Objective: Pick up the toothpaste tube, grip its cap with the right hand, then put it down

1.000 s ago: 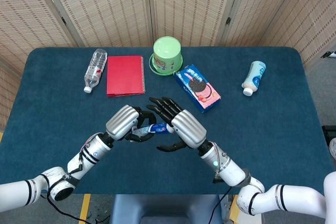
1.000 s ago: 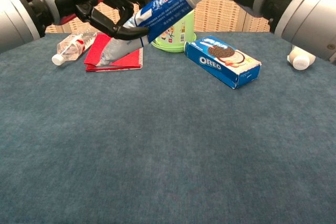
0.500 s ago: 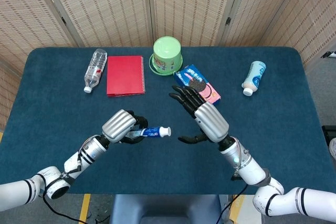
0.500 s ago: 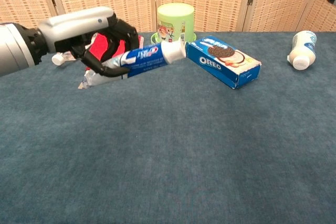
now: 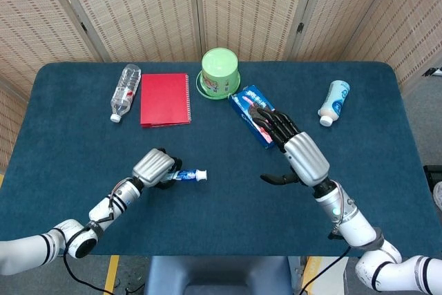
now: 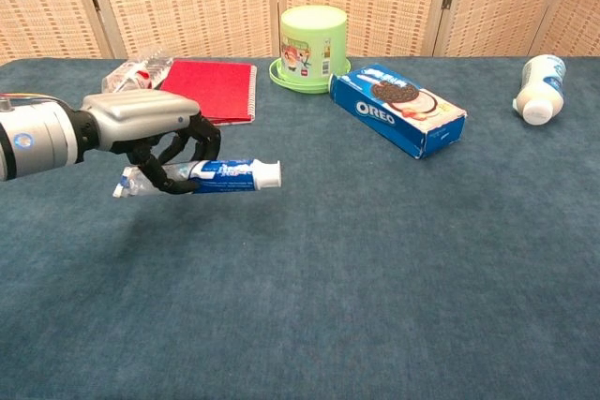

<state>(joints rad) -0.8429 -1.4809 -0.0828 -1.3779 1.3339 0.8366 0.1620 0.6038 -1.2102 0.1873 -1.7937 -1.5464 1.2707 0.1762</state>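
Blue carpet-like cloth covers your table (image 5: 62,129), and the widest bare stretch runs across its near half, from your left hand to the right edge. Your left hand (image 5: 153,167) grips the blue-and-white toothpaste tube (image 6: 211,175) with its dark fingers (image 6: 178,161) curled around the middle; the white cap (image 5: 202,175) points toward your right and the crimped tail sticks out the other side. In the chest view the tube lies level, low over the cloth — whether it touches, you cannot tell.

Your right hand (image 5: 293,153) holds nothing, fingers spread and apart, its fingertips over the near end of the blue Oreo biscuit box (image 6: 398,108). The far edge is crowded: clear plastic water bottle (image 5: 125,90), red spiral notebook (image 5: 165,98), green lidded tub (image 5: 219,72) and, well off to your right, a white squeeze bottle (image 5: 334,101) on its side.

Compared with half a second ago, your left hand has dropped and drawn back toward you with the tube, and your right hand has pulled further right — the gap between cap and right hand is wider now.
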